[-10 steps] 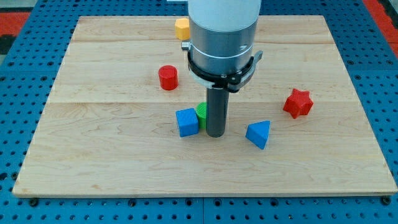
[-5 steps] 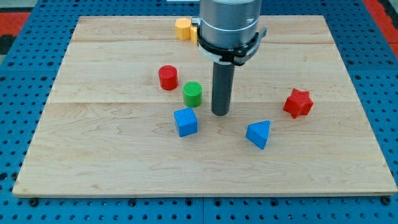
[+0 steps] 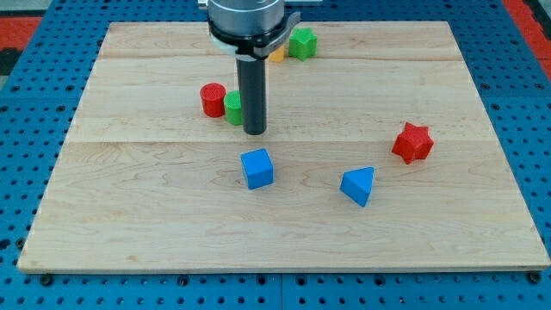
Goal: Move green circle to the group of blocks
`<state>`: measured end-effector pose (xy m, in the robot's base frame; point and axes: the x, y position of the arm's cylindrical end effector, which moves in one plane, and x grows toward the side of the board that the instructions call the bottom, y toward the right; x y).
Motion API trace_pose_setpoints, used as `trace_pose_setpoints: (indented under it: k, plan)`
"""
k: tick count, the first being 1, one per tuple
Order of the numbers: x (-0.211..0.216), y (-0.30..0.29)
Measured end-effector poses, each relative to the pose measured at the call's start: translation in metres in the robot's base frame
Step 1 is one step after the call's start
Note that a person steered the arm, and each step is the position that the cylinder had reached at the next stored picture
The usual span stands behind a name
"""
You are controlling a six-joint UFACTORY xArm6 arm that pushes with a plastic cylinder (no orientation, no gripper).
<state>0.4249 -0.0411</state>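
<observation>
The green circle (image 3: 232,108) sits in the upper-middle part of the table (image 3: 129,215), partly hidden behind the rod, and appears to touch the red cylinder (image 3: 213,99) on its left side. My tip (image 3: 254,132) rests on the wood just beside the green circle, at its right and slightly toward the table's bottom edge; the arm carries no fingers, only this rod. Below the tip, apart from it, lies a blue cube (image 3: 257,168), and further toward the right edge a blue triangular block (image 3: 358,185) and a red star-shaped block (image 3: 411,142). Near the top edge a green block (image 3: 301,43) sits beside a yellow block (image 3: 277,55) mostly hidden by the arm. The table is pale planked wood on a blue pegboard (image 3: 34,172), with wide bare wood along the left and bottom edges.
</observation>
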Motion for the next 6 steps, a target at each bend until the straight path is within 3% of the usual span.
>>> trace_pose_setpoints:
  k: [1, 2, 3, 4, 5, 6]
  plan:
    - [-0.010, -0.039]
    - [-0.087, 0.007]
    - [-0.083, 0.013]
    - [-0.106, 0.047]
    - [-0.118, 0.028]
    - [-0.115, -0.035]
